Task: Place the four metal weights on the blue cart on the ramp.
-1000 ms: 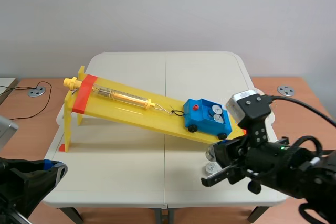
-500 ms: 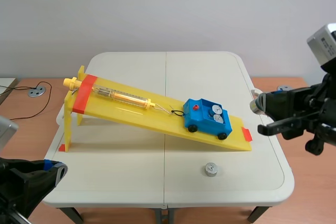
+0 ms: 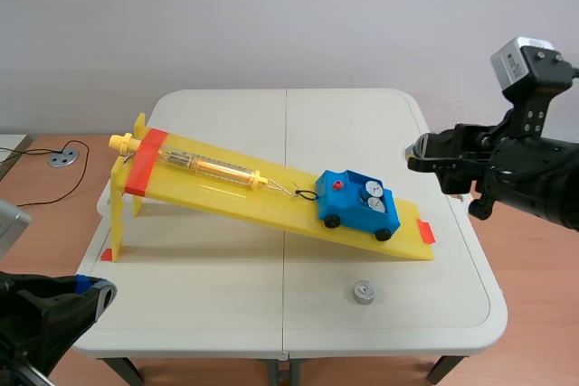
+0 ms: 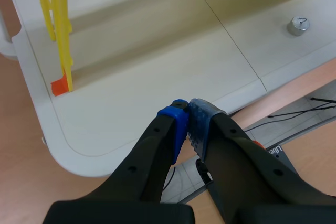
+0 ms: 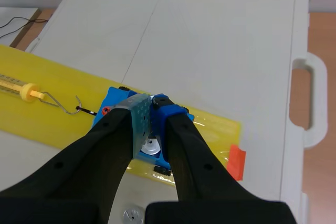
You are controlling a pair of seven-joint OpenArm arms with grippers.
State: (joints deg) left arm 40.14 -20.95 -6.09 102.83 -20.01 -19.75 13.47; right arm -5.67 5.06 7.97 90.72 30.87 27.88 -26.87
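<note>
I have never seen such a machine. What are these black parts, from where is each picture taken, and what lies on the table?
The black parts are a robot's left arm and right arm. One picture looks at the white table from between the arms. The other two come from a camera on each wrist, looking down past that arm's end effector.

On the table stands a yellow ramp with a blue cart on it, hooked to a spring scale. In the cart sit two metal weights. A loose weight lies on the table in front of the ramp.

The left end effector is shut on nothing, low by the table's near corner. The right end effector is raised near the cart and is also shut on nothing.
</note>
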